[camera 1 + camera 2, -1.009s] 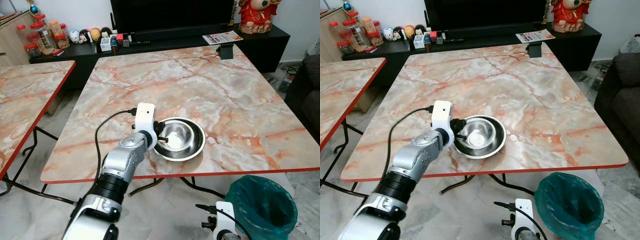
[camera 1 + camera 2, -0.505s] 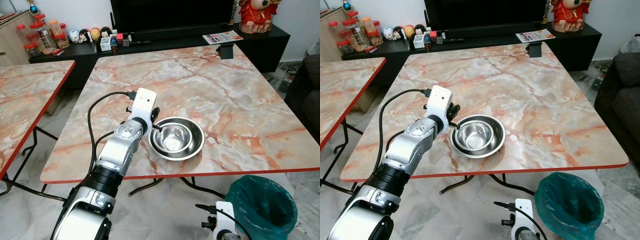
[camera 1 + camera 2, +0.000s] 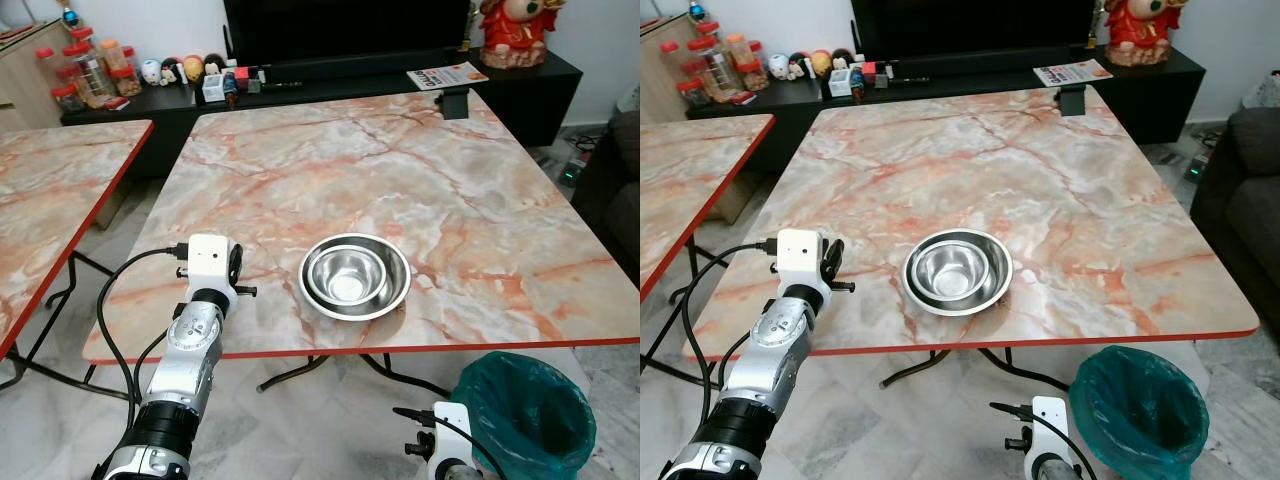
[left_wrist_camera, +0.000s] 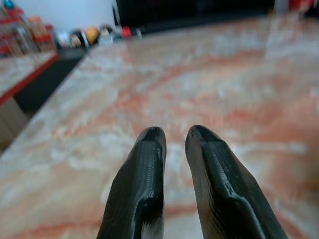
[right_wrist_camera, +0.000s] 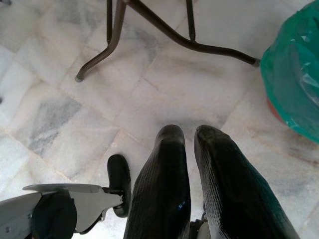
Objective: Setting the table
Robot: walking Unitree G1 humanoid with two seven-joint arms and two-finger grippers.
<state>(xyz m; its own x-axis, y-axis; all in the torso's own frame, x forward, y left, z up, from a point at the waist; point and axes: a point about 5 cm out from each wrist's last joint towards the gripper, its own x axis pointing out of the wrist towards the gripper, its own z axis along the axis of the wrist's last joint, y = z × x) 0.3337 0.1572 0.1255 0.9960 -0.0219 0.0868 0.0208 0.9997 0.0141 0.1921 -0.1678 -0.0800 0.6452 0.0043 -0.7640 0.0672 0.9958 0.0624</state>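
Observation:
Two nested steel bowls [image 3: 355, 277] sit on the marble table [image 3: 400, 170], near its front edge and a little left of the middle. My left gripper [image 3: 234, 268] hovers over the table's front left part, well to the left of the bowls and not touching them. In the left wrist view its fingers [image 4: 144, 169] are slightly open with nothing between them, pointing across the tabletop. My right gripper [image 5: 188, 132] hangs idle and shut over the tiled floor below the table's front edge.
A bin with a green liner [image 3: 525, 410] stands on the floor at the front right. A second marble table [image 3: 50, 190] is on the left. A black cabinet [image 3: 330, 80] with jars and figurines runs behind. A dark sofa [image 3: 1250, 200] is on the right.
My left gripper has let go of the bowls' left rim and drawn back to the left, toward the table's front left corner. The bowls stay where they were set.

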